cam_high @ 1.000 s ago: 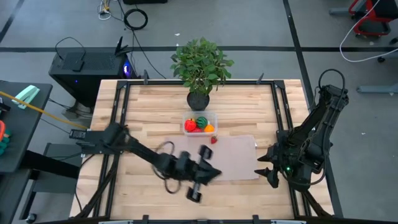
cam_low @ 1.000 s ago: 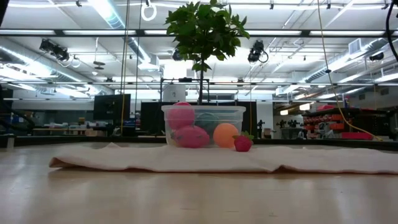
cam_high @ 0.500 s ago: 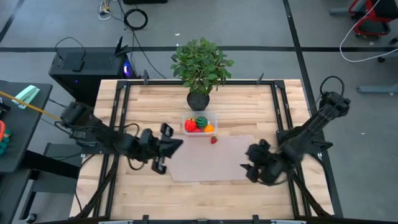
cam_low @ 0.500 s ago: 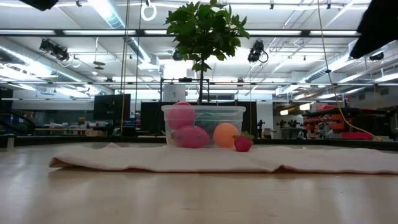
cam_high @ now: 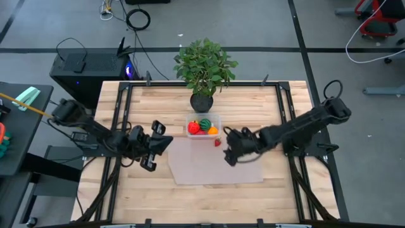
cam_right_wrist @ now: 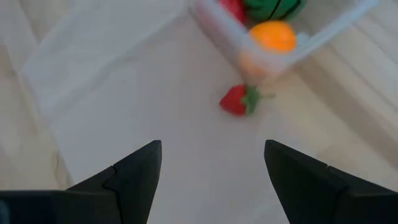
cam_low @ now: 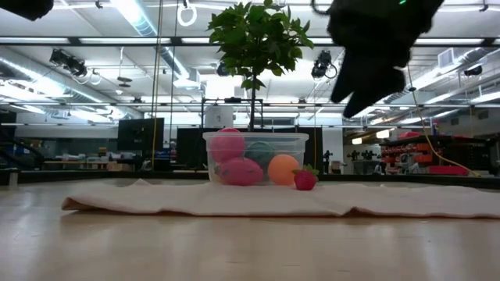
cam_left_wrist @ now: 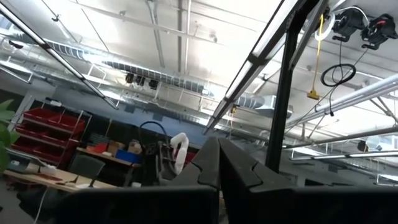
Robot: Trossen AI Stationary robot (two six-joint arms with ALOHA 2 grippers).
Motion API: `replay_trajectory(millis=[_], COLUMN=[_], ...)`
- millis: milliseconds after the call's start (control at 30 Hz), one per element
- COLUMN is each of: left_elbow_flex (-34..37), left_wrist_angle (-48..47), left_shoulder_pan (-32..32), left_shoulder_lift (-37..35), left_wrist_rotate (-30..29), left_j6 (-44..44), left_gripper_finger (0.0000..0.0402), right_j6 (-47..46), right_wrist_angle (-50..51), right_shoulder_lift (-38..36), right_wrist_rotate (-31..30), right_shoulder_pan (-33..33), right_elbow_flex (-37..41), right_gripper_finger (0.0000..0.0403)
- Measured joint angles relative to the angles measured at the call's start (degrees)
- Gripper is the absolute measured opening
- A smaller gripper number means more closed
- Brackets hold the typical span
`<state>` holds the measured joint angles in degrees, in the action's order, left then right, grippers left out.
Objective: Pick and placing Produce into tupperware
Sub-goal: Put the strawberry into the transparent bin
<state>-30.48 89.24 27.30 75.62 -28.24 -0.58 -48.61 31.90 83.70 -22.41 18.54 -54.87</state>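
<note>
Way to strawberry [cam_right_wrist: 237, 101]: I see bare mat [cam_high: 202, 166] between my right gripper [cam_high: 229, 147] and it.
Obstacle: tupperware [cam_high: 204, 125] wall just beside strawberry.
Behind tupperware: plant pot [cam_high: 201, 101] blocks.

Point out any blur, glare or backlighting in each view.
Right wrist view: strawberry and container slightly blurred. Low view: right gripper a dark backlit shape against bright ceiling lights. Left wrist view: glaring ceiling, left gripper in silhouette. High view: evenly lit.

Right gripper [cam_high: 228, 147] fingers apart; left gripper [cam_high: 166, 140] closed.
</note>
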Motion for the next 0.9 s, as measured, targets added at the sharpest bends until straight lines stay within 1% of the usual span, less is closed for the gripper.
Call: replay_trajectory(millis=[133, 233, 300, 433, 500, 600, 700, 800, 900], left_elbow_flex=[0.9, 0.9, 0.9, 0.9, 0.9, 0.9, 0.9, 0.9, 0.9], left_wrist_angle=[0.1, 0.0, -0.1, -0.3, -0.7, -1.1, -1.2, -2.6, -3.3], left_shoulder_pan=[0.0, 0.0, 0.0, 0.0, 0.0, 0.0, 0.0, 0.0, -0.1], left_shoulder_lift=[-0.9, -0.9, -0.9, -0.9, -1.4, -1.6, -1.6, -1.6, -1.6], left_wrist_rotate=[0.0, 0.0, 0.0, 0.0, 0.0, 0.0, 0.0, 0.0, 0.0], left_j6=[0.5, 1.7, 2.9, 3.0, 3.4, 4.7, 6.1, 7.5, 7.9], left_gripper_finger=[0.0008, 0.0018, 0.0019, 0.0007, 0.0005, 0.0013, 0.0023, 0.0022, 0.001], right_j6=[3.4, 3.8, 3.8, -0.1, -3.4, -9.1, -12.6, -12.6, -10.4], right_wrist_angle=[-2.4, -2.3, -2.0, -1.1, -0.9, -2.2, -6.9, -11.2, -10.9], right_shoulder_lift=[0.0, 0.0, 0.0, 1.1, 2.9, 5.9, 7.6, 8.1, 9.0], right_wrist_rotate=[3.0, 2.1, -2.3, -15.0, -17.4, -15.4, -14.7, -14.7, -14.0], right_shoulder_pan=[-5.8, -8.1, -8.0, -5.0, -4.1, -3.3, -1.8, -0.6, -0.3], right_elbow_flex=[0.0, 0.0, 0.0, 0.0, 0.4, 2.6, 4.2, 4.5, 4.6], right_gripper_finger=[0.0288, 0.0288, 0.0288, 0.0287, 0.0284, 0.0281, 0.0278, 0.0277, 0.0277])
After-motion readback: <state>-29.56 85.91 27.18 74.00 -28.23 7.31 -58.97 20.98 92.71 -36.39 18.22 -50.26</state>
